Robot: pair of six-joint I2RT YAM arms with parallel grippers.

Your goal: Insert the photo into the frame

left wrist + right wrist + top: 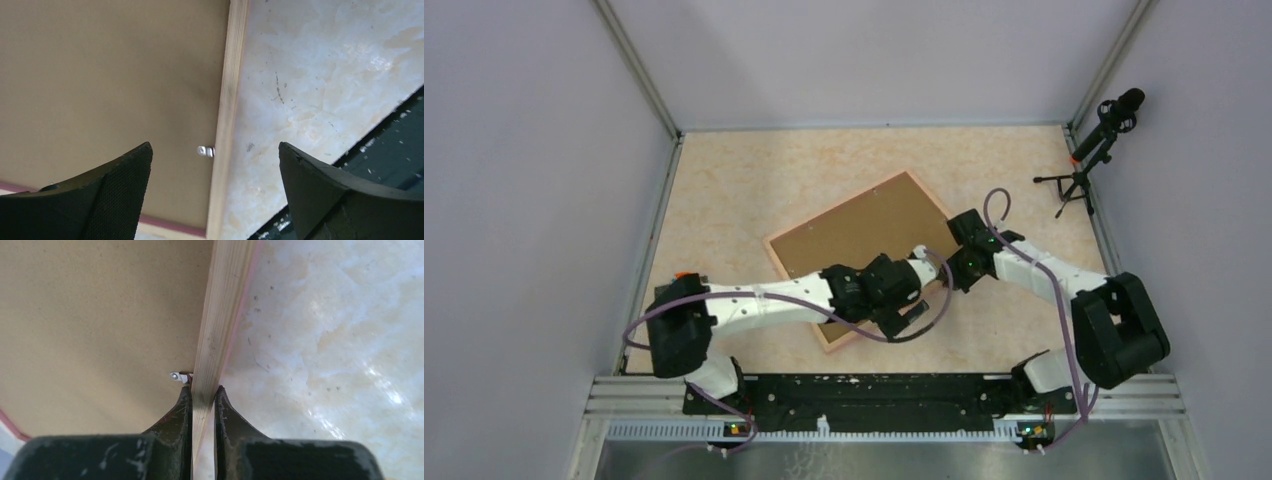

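On the marbled beige table (754, 180), centre of the top view, lay one frame (839, 207), flat and turned at an angle, its near corner under the left arm. One brown backing board (864, 225) filled the frame, so the back side faced up. Two arms and two grippers, one of each per side. One microphone on a tripod (1099, 135) stood at the far right edge, well apart from the frame.

The frame had a thin pale wood rail with visible grain (220, 305) and a pinkish-tan tint along the outer edge; a pink strip also showed at the bottom of the left wrist view (170, 224). The backing board (100, 75) was plain matte brown, no marks.

One small metal clip (180, 376) showed in the right wrist view, sticking from the rail onto the board (90, 305). One clip (205, 150) showed in the left wrist view too; cannot tell if it was the same one.

The right gripper (202, 390) was at the frame's right side (957, 232), fingers pinched tight on the rail, one inside over the board, one outside over the table (340, 315), just beside the clip.

The left gripper (215, 146) hung over the frame's near-right rail (227, 90), jaws spread wide and holding nothing, one finger over the board, the other over the table (320, 75)
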